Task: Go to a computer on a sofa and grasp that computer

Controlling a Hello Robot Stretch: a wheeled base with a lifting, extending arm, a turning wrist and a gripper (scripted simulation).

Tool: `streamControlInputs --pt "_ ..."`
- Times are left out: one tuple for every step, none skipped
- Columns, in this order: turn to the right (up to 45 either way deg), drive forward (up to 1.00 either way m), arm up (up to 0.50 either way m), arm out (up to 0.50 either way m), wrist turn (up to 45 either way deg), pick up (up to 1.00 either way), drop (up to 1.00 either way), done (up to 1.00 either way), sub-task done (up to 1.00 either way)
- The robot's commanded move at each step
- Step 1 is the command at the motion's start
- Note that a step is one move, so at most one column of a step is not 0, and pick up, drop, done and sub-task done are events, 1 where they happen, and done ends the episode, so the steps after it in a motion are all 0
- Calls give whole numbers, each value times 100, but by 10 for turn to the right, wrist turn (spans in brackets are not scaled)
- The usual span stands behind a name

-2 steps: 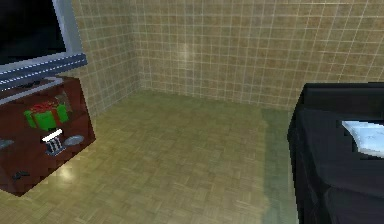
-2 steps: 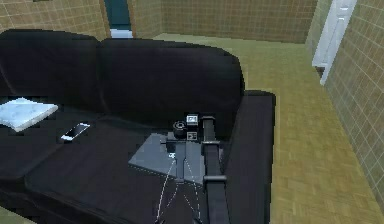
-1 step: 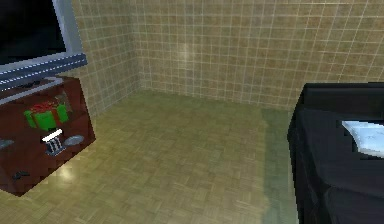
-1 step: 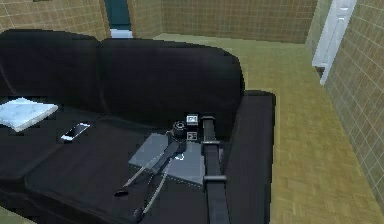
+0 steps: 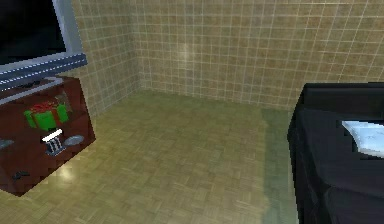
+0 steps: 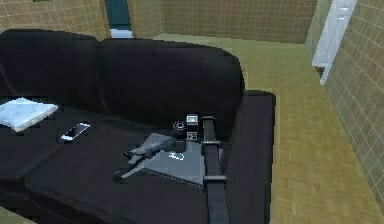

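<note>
Item: computer (image 6: 182, 170), a flat grey slab lying on the sofa (image 6: 150, 75) seat, toward the end at the arm side view's right. Hand (image 6: 124, 164): at the computer's near-left corner, probably lined up for the grasp; whether it grips anything cannot be told. Also on the seat, toward the far end: phone-like thing (image 6: 75, 131), white flat thing (image 6: 24, 112).

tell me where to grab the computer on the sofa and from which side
Grip a thin edge of the computer, probably the one toward the arm side view's left, coming from above. It lies flat and thin on the sofa seat, so only its edges offer a hold, and the gripper is by that side.
</note>
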Motion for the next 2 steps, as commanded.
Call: streamControlInputs --pt "0 0 0 0 450 0 0 0 0" --pt "0 0 0 0 450 0 0 0 0"
